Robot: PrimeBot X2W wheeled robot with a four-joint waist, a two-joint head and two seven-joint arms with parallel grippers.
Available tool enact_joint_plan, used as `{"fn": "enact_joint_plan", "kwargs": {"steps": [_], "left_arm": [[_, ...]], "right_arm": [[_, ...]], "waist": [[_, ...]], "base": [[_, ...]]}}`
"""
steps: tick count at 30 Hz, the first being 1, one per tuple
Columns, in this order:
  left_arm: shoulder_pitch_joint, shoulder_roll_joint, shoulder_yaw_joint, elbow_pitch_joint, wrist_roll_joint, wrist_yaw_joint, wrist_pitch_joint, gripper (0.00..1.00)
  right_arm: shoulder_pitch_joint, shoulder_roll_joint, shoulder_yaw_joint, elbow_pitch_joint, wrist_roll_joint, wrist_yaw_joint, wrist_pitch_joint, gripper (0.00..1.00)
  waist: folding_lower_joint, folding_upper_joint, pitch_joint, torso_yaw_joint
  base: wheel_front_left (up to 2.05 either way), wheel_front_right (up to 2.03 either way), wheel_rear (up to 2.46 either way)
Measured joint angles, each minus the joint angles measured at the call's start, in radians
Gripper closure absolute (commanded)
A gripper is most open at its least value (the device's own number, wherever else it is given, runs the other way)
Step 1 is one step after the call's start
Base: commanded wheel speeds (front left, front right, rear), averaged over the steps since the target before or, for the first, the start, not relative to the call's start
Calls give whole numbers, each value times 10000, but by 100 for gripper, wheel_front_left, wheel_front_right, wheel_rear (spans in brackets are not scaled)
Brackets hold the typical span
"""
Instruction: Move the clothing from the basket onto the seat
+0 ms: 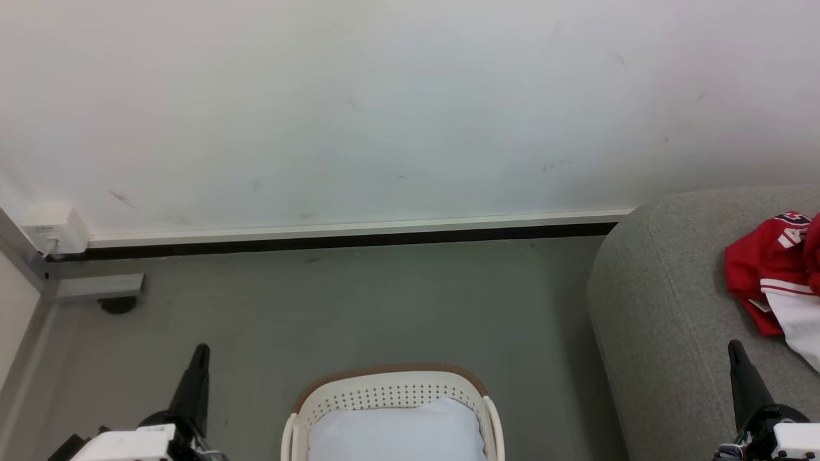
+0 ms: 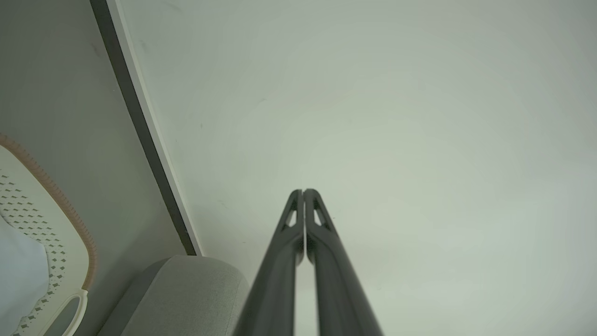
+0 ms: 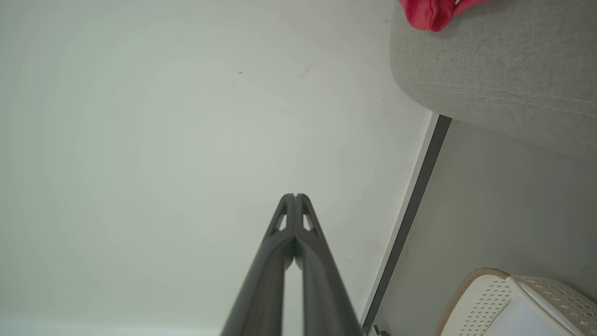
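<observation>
Head view: red clothing point(image 1: 765, 269) is seen on the seat point(image 1: 660, 307), back from its rounded edge; basket point(image 1: 384, 392) is seen on the floor point(image 1: 384, 301). Fingers are pressed together on left end effector point(image 2: 303, 192) and right end effector point(image 3: 295, 196).

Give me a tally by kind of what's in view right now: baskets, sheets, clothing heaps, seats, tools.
Baskets: 1, the oval white perforated plastic basket
Liner sheets: 1, the pale bluish-white sheet inside it
Seats: 1, the light-grey upholstered sofa
Clothing heaps: 1, the bright red fabric clothing on it
Tools: 2, the left tool and right tool, both shut
Total: 6
</observation>
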Motion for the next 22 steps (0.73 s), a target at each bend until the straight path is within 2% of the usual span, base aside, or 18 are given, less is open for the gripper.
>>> {"fn": "enact_joint_plan", "kwargs": {"steps": [22], "left_arm": [[0, 0, 0, 0, 0, 0, 0, 100]], "right_arm": [[0, 8, -12, 0, -10, 0, 2, 100]], "waist": [[0, 0, 0, 0]], "base": [[0, 0, 0]]}}
